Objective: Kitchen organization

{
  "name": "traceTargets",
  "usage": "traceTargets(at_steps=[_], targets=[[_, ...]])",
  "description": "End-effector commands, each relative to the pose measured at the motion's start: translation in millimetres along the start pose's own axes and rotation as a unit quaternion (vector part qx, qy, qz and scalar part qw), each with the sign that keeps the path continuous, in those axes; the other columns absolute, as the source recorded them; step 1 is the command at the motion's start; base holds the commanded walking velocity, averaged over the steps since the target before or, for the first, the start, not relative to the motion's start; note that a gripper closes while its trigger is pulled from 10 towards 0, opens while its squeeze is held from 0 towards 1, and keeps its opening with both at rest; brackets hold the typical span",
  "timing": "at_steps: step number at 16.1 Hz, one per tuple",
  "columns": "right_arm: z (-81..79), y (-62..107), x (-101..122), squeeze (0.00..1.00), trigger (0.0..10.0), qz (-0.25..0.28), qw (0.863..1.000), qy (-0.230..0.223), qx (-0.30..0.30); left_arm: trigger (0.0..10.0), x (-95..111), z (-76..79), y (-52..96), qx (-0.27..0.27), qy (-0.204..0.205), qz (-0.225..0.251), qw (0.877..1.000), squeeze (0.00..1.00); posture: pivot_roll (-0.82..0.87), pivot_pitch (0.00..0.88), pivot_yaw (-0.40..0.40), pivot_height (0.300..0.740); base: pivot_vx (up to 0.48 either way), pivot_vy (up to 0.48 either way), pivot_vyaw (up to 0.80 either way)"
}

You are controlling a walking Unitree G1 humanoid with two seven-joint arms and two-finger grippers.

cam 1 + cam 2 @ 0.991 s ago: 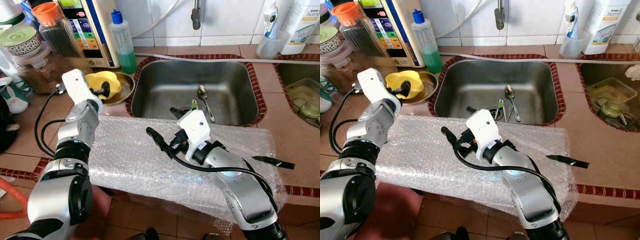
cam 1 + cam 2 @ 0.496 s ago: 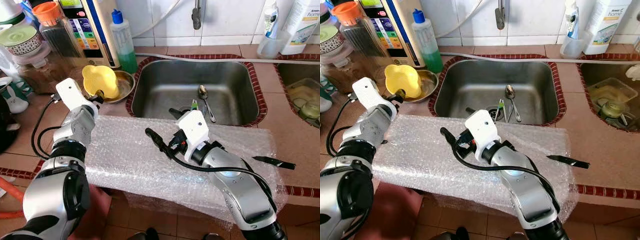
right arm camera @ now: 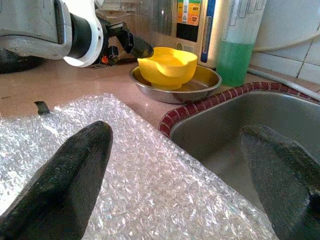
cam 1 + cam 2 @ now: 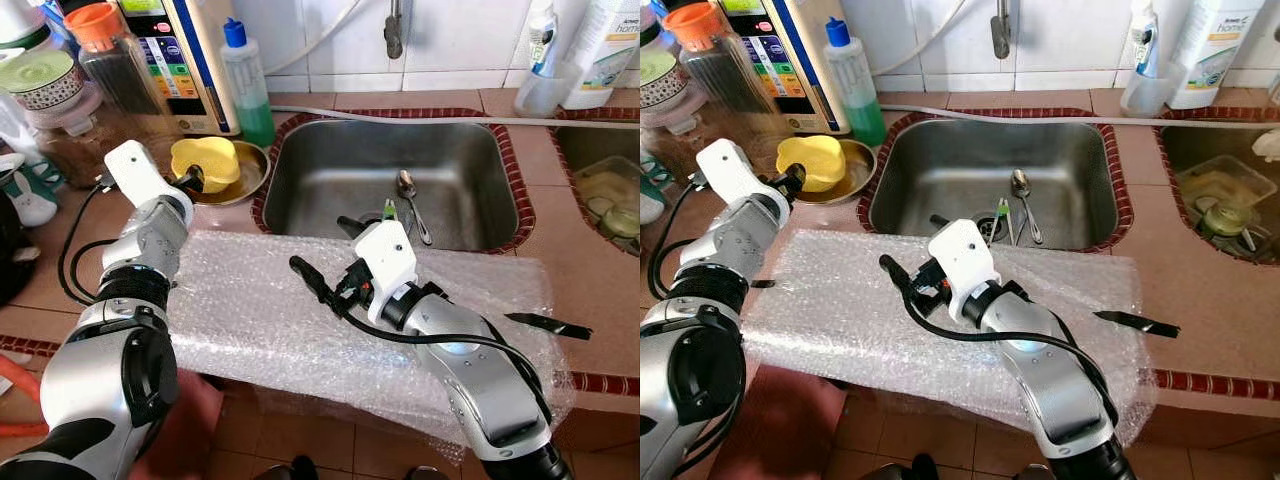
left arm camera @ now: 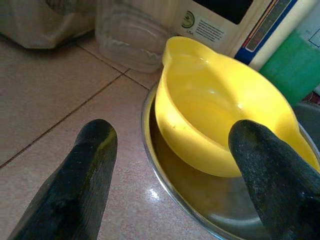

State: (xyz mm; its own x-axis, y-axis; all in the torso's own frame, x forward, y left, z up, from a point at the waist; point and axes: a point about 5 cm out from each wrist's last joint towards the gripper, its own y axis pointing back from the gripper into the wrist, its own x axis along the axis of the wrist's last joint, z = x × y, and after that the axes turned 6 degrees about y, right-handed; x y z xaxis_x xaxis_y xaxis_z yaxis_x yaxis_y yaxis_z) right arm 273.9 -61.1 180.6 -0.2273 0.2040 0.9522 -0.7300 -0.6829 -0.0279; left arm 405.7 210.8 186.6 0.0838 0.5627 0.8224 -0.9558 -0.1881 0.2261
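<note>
Sitting upright again, the yellow bowl (image 4: 205,160) now rests inside the steel dish (image 4: 243,178) on the counter; half a second ago it was tipped up on its edge with its inside facing the camera. The left gripper (image 5: 170,165) has let it go and has drawn back a little: its two fingers (image 5: 80,185) are spread wide apart, just in front of the bowl's rim and not touching it. The right gripper (image 3: 180,165) has stayed where it was, low over the bubble wrap (image 4: 260,310) near the sink's front edge, its fingers also wide apart and holding nothing. The wrap is spread over the front of the counter (image 4: 60,270) (reddish-brown tiles with a darker red border) and hangs a little over its edge. A black strip (image 4: 548,324) lies at the wrap's right end. Behind the wrap is the steel sink (image 4: 470,160), with a spoon (image 4: 408,196) and some small things near the drain. A green soap bottle (image 4: 246,85) stands between the dish and the white tiled wall, jars (image 4: 60,100) crowd the left side, and a second basin (image 4: 605,190) shows at the far right.
</note>
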Motion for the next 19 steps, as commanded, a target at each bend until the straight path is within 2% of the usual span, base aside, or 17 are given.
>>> traceTargets(at_steps=[1, 5, 8, 10, 13, 14, 15, 19], targets=[[-3.0, -2.9, 5, 0.84, 10.0, 0.01, 1.0, 0.002, 0.011, 10.0, 6, -1.5, -0.6, 0.009, 0.003, 0.002, 1.0, 0.0, -0.27, 0.139, 0.148, 0.74, 0.0, 0.0, 0.0], [-4.4, -4.2, 6, 0.84, 10.0, 0.011, 1.0, 0.001, 0.015, 10.0, -5, 4.1, -0.3, 0.004, 0.024, -0.022, 0.999, 0.0, -0.28, 0.14, 0.148, 0.74, 0.0, 0.0, 0.0], [-6.6, -4.5, 6, 0.85, 10.0, 0.01, 1.0, -0.001, 0.019, 10.0, -9, 9.1, -0.3, 0.003, 0.074, -0.036, 0.997, 0.0, -0.27, 0.141, 0.145, 0.74, 0.0, 0.0, 0.0], [-7.1, -4.9, 5, 0.84, 10.0, 0.01, 1.0, -0.001, 0.021, 10.0, -9, 10.5, -0.2, 0.005, 0.085, -0.036, 0.996, 0.0, -0.27, 0.14, 0.143, 0.74, 0.0, 0.0, 0.0], [-7.3, -6.5, 6, 0.84, 10.0, 0.011, 1.0, 0.0, 0.025, 9.8, -11, 2.7, 0.3, 0.02, 0.1, -0.042, 0.994, 0.0, -0.27, 0.138, 0.138, 0.74, 0.0, 0.0, 0.0], [-7.4, -6.9, 6, 0.85, 10.0, 0.011, 1.0, 0.0, 0.026, 3.6, -13, 0.4, 0.5, 0.024, 0.113, -0.048, 0.992, 0.0, -0.26, 0.137, 0.138, 0.74, 0.0, 0.0, 0.0], [-7.4, -7.3, 6, 0.84, 10.0, 0.012, 1.0, 0.0, 0.029, 0.0, -16, -1.5, 0.7, 0.028, 0.134, -0.055, 0.989, 0.0, -0.26, 0.137, 0.136, 0.74, 0.0, 0.0, 0.0], [-7.4, -7.9, 6, 0.85, 10.0, 0.012, 0.999, 0.002, 0.032, 0.0, -18, -5.7, 1.2, 0.036, 0.148, -0.057, 0.987, 0.0, -0.27, 0.131, 0.129, 0.74, 0.0, 0.0, 0.0]])
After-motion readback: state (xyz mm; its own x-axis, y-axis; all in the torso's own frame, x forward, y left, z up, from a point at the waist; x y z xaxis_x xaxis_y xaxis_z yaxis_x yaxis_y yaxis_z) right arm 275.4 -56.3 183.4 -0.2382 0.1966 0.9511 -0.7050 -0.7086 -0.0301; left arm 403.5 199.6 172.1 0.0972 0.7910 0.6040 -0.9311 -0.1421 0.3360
